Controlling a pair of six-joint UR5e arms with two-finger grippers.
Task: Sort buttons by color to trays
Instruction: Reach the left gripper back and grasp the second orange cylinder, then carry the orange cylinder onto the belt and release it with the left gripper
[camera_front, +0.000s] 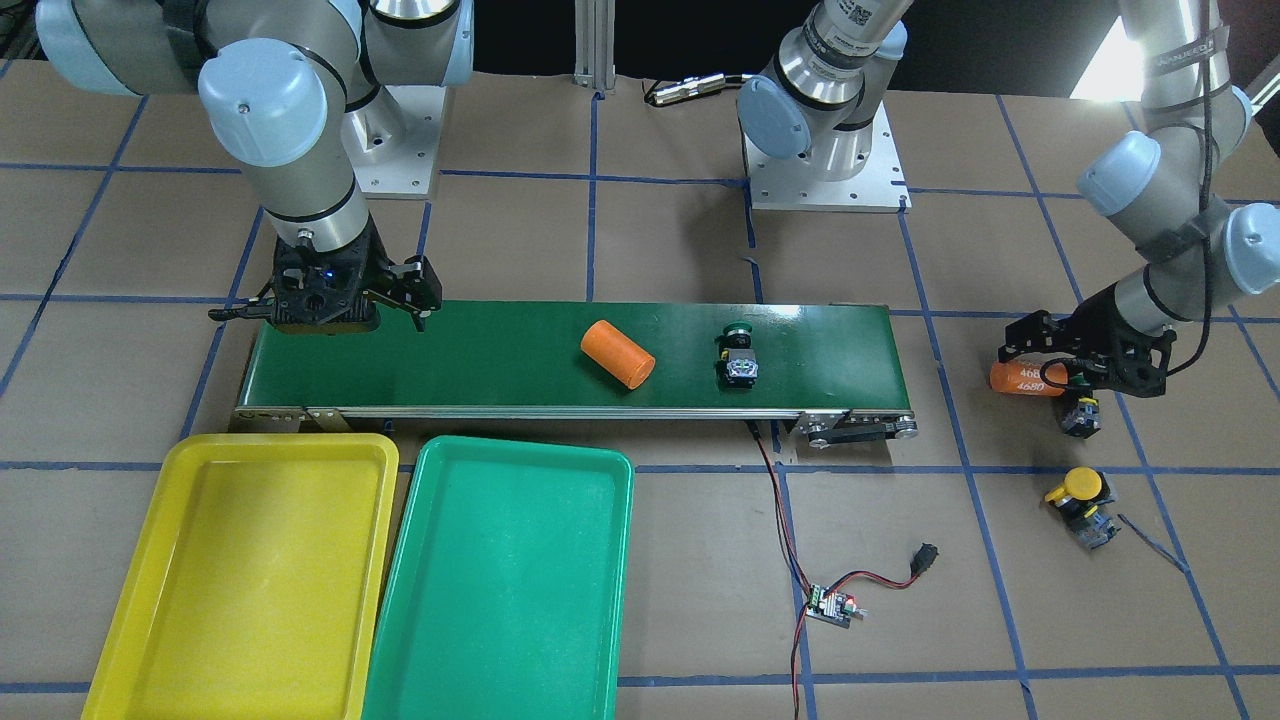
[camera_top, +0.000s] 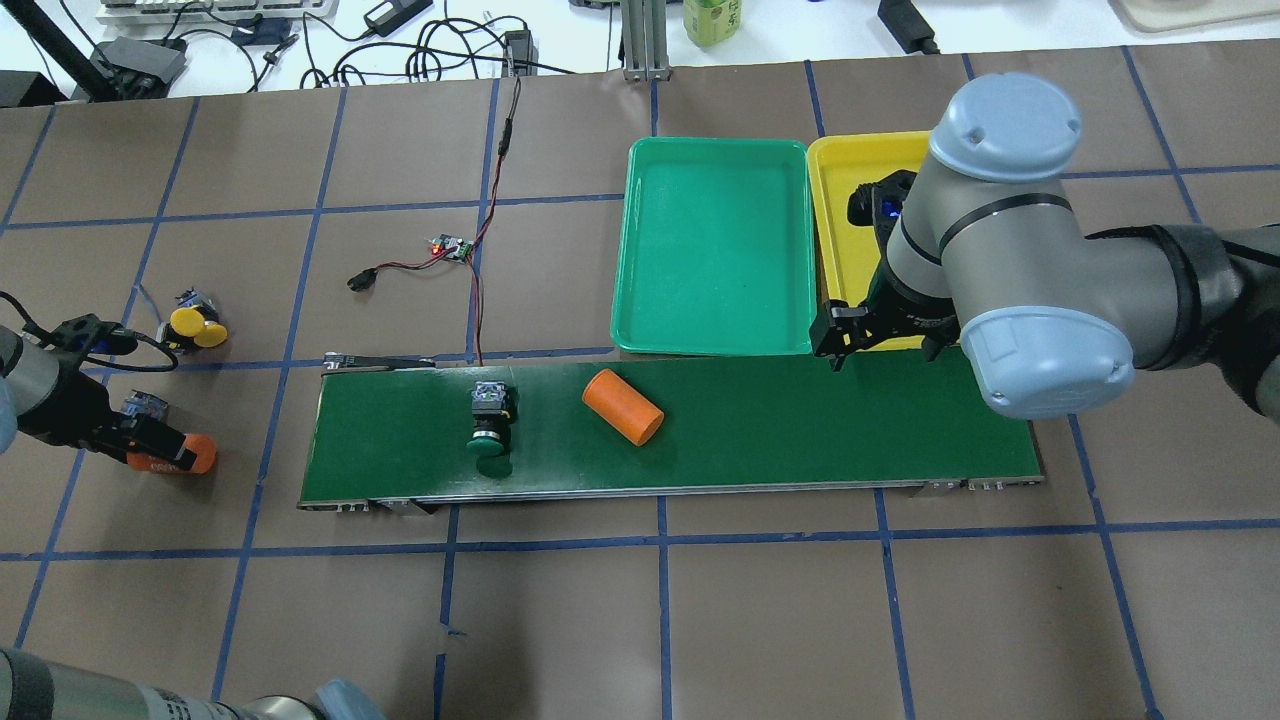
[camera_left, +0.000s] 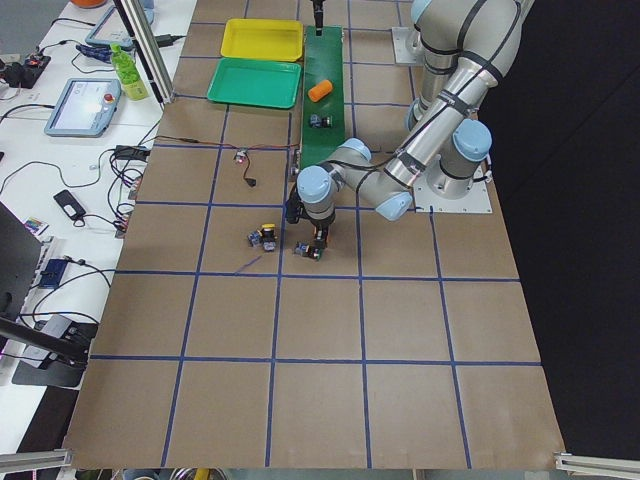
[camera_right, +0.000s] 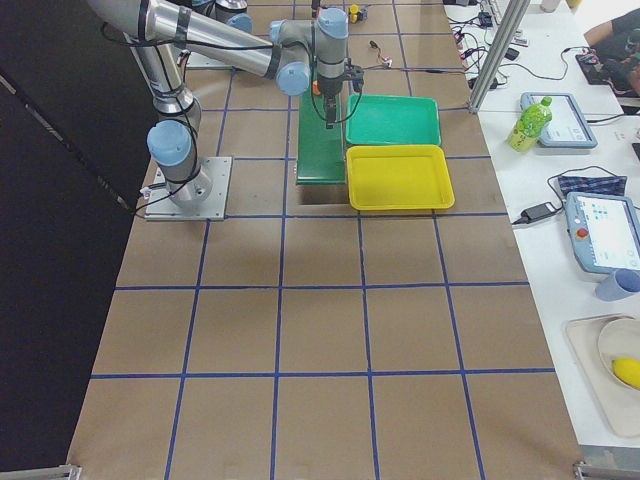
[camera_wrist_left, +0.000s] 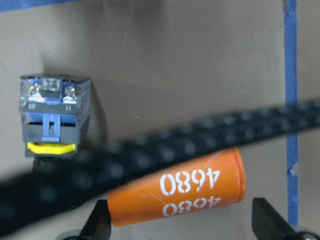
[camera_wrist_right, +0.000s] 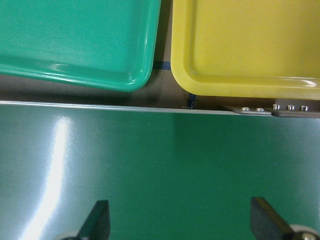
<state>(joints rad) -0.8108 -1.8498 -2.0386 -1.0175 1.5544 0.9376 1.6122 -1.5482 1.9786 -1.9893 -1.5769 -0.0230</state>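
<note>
Black, two-fingered: my left gripper, fingers spread wide. It straddles an orange cylinder marked 4680, which lies lengthwise between the tips. I cannot tell whether they touch it.
- Item: one button, at ten o'clock from that cylinder in my left wrist view. It lies on the table on its side, showing a grey-blue block and a yellow collar. Its cap is hidden under my own black cable.
- Item: a second yellow button, at one o'clock from my left gripper in the overhead view, on the table.
- Item: my right gripper, fingers apart with nothing between them, over the end of the green belt.
- Item: green tray at eleven o'clock and yellow tray at one o'clock in my right wrist view. No button shows in either.
- Item: green button on the belt, at nine o'clock from my right gripper in the overhead view. A second orange cylinder lies between us.

Handling note, my judgement: the cylinder is not for sorting. I should shift my left gripper to ten o'clock, centre it on the button's squarish body, and close without dragging the cylinder or cable.
</note>
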